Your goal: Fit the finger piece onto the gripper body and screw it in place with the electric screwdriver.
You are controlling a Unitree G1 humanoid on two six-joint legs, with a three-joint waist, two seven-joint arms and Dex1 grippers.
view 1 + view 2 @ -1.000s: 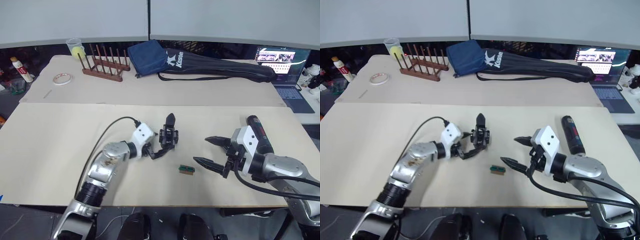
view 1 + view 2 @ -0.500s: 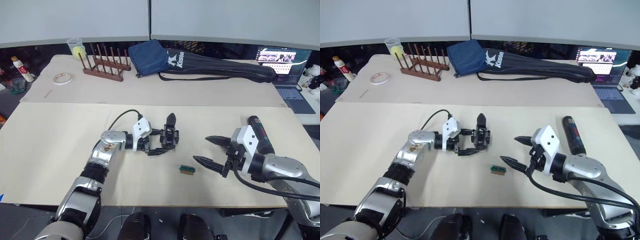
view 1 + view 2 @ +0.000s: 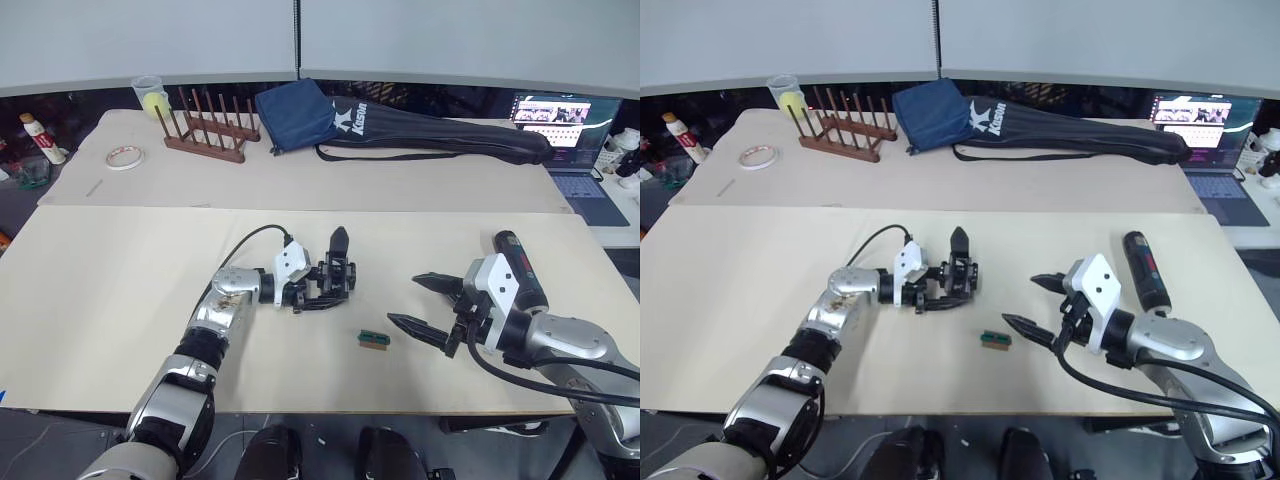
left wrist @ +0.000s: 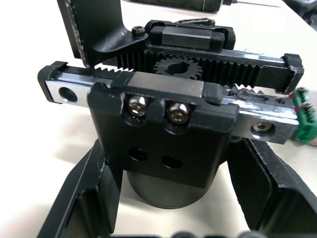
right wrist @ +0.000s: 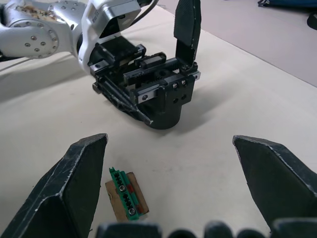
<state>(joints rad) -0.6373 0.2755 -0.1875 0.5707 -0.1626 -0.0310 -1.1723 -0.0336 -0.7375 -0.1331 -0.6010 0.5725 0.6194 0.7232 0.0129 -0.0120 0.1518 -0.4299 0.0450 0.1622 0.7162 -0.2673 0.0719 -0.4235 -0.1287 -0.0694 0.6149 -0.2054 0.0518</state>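
Your broad beige counter carries everything; the thick black cylindrical electric screwdriver lies beside your right gripper, whose fingers are spread wide and empty; your left gripper has its fingers around the chunky black gripper body; a small green block lies between them.

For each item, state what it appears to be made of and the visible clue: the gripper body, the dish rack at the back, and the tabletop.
Gripper body: matte black plastic-looking housing, with shiny silver rails and screw heads that look metal.
Dish rack: reddish-brown pegs and base, probably wood.
Tabletop: flat, pale beige, dull surface; could be laminate or board, not certain.
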